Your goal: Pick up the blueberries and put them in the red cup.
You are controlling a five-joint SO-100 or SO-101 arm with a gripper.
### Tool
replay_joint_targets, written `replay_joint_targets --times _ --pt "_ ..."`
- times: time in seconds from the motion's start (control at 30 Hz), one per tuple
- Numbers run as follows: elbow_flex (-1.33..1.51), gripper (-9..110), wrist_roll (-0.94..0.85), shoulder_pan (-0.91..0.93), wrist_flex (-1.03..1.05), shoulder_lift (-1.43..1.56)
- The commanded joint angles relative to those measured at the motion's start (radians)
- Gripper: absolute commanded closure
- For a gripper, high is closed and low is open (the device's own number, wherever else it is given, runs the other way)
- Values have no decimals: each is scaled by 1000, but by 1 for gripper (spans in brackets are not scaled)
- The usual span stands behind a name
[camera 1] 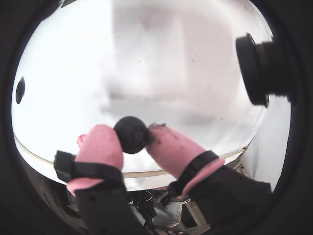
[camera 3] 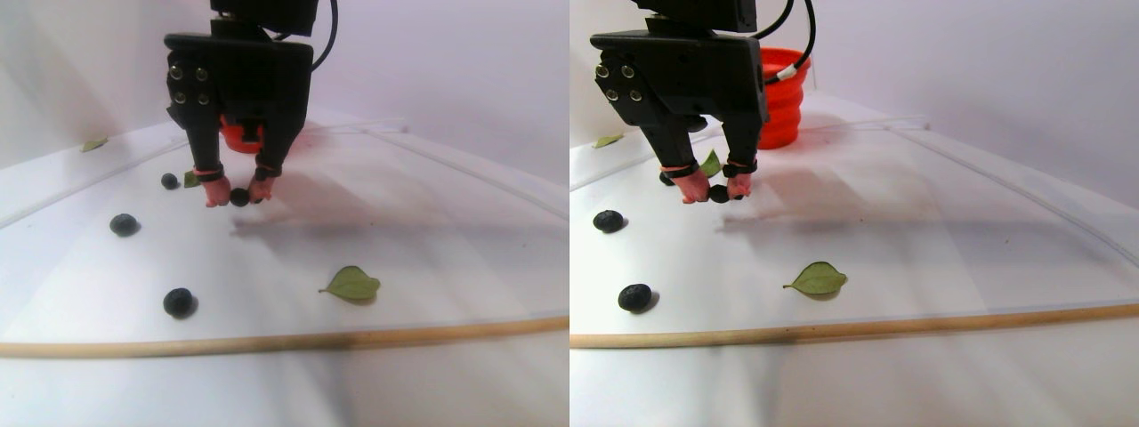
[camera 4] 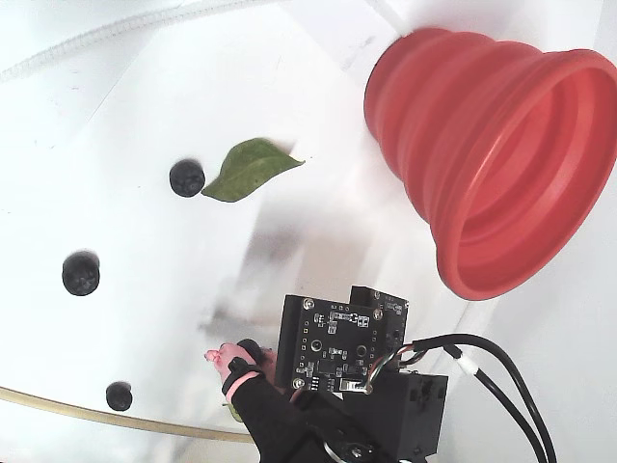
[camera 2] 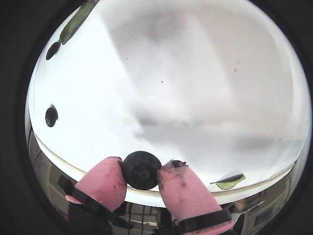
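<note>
Pink-tipped gripper (camera 2: 141, 172) pinches one blueberry (camera 2: 141, 169) between its fingertips.

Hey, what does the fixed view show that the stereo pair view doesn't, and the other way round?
Only the fixed view shows the red cup whole, with its wide rim and open mouth. Only the stereo pair view shows the hand from the side, its pink fingertips pinching a blueberry just above the white table, plus a second leaf near the front edge. Both show three loose blueberries on the table, a leaf beside one of them, and the held berry.
</note>
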Motion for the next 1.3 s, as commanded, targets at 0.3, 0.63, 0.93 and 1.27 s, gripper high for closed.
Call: replay_joint_targets --times 0.3,0.63,0.93,1.27 --pt "51 91 18 -6 261 325" --pt "25 91 35 -17 359 414" --pt "-17 91 41 -35 479 588" --pt "-98 91 48 -52 575 676"
